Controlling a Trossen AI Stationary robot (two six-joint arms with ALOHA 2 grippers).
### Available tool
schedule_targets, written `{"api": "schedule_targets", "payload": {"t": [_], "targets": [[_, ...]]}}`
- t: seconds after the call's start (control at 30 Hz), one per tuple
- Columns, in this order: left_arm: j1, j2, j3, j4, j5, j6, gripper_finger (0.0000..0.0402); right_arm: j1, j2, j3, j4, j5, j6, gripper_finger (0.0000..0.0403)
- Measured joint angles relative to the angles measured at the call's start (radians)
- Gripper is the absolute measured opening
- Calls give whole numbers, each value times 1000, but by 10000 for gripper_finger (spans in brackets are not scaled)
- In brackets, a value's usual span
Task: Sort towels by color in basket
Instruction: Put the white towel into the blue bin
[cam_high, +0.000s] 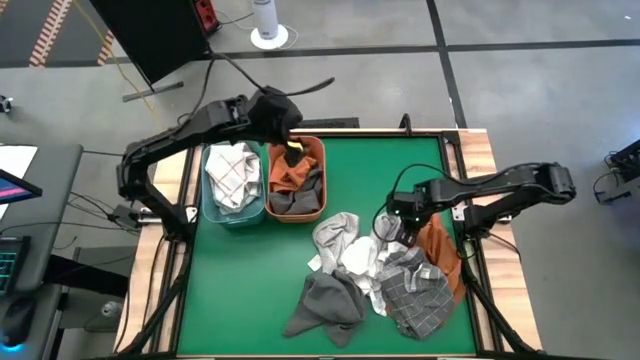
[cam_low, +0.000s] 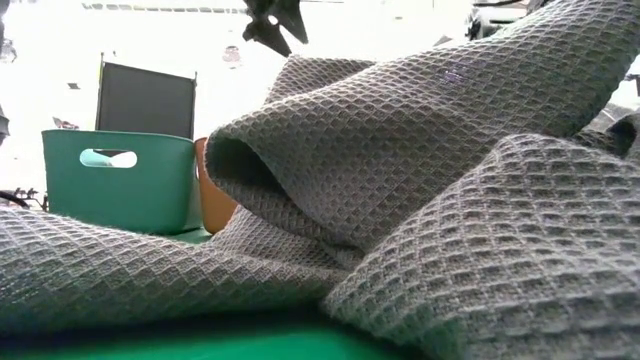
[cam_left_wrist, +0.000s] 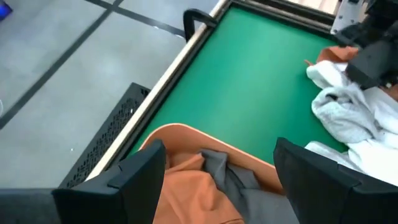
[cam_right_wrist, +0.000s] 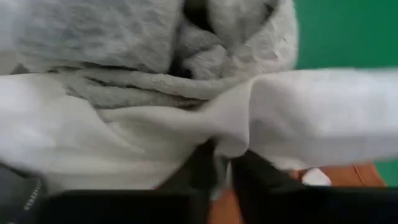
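Now the green surface (cam_high: 260, 290) spreads under both my pincers. Below and around my right pincer (cam_high: 392, 232) lies the towel pile (cam_high: 375, 275): white, grey-checked and dark grey cloths, with a rust one (cam_high: 440, 250) just beside it. That pincer is pressed into the white towel (cam_right_wrist: 186, 130), its fingers (cam_right_wrist: 199, 168) drawn together on a fold of it. My left pincer (cam_left_wrist: 217, 174) hangs with fingers apart over the orange basket (cam_high: 296, 180), which holds rust and dark grey towels. Just beside it stands the teal basket (cam_high: 232, 180) with a checked white towel (cam_high: 232, 172).
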Motion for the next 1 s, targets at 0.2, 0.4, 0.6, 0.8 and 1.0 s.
{"api": "schedule_targets", "payload": {"t": [0.2,0.4,0.6,0.8,1.0], "targets": [[0,-10,0,-1,9,-2,286,-12,-16,63,17,-3,-25,21],[-18,-12,-73,152,173,11,286,-72,-110,249,0,26,-73,14],[-66,-8,-220,363,259,-24,286,-160,-191,450,73,84,-191,14],[-92,-9,-257,551,274,-81,286,-244,-211,573,281,83,-299,14],[-94,-22,-257,645,274,-99,286,-262,-170,657,408,50,-390,16]]}}
